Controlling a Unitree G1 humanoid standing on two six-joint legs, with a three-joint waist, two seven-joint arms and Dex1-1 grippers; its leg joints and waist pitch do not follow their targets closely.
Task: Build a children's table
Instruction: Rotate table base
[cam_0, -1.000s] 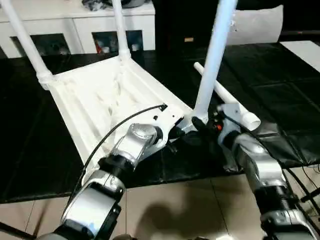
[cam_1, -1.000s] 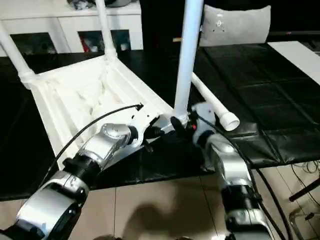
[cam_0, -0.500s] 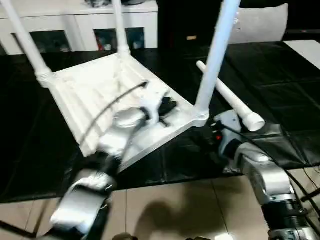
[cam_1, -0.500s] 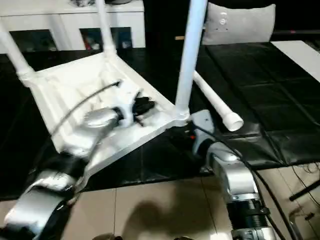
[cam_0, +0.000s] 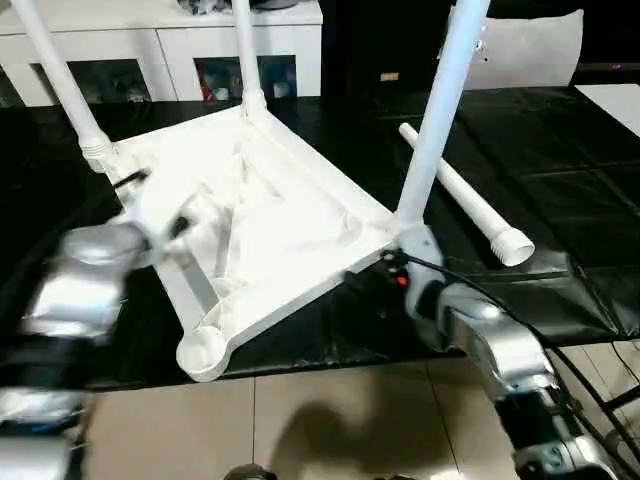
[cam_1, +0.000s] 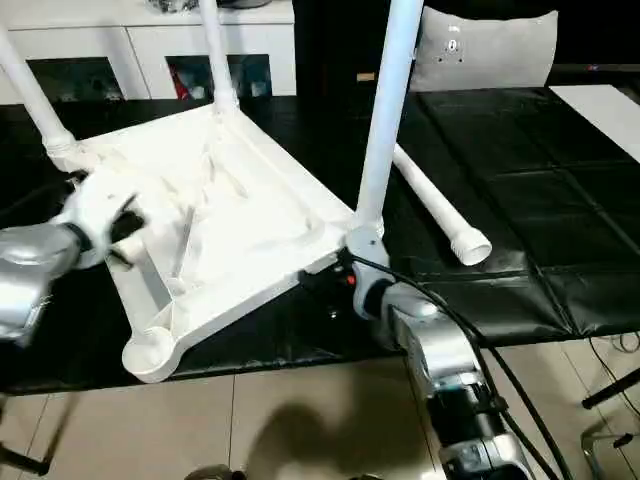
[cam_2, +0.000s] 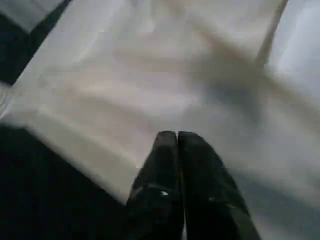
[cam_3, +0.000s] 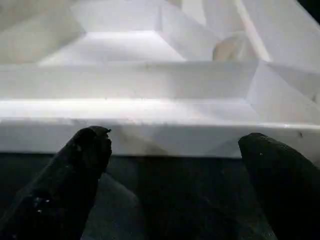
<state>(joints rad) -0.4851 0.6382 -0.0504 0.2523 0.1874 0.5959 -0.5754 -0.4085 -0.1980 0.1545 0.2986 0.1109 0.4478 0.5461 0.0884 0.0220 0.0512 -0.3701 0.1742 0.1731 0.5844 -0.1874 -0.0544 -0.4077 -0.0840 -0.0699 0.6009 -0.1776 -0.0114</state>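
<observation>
A white children's table top (cam_0: 270, 215) lies upside down on a black-covered work table (cam_0: 560, 180), with three white legs (cam_0: 440, 110) standing up from its corner sockets and a fourth leg (cam_0: 460, 195) lying flat just beside it. One near corner socket (cam_0: 200, 352) is empty. The left gripper (cam_2: 177, 142), jaws pressed together, hovers over the top's ribbed underside, while the right gripper (cam_3: 175, 145), jaws spread wide and holding nothing, faces the top's near edge.

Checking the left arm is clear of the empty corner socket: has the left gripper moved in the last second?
Yes. The left gripper swung from the near edge of the table top, leftward.
</observation>
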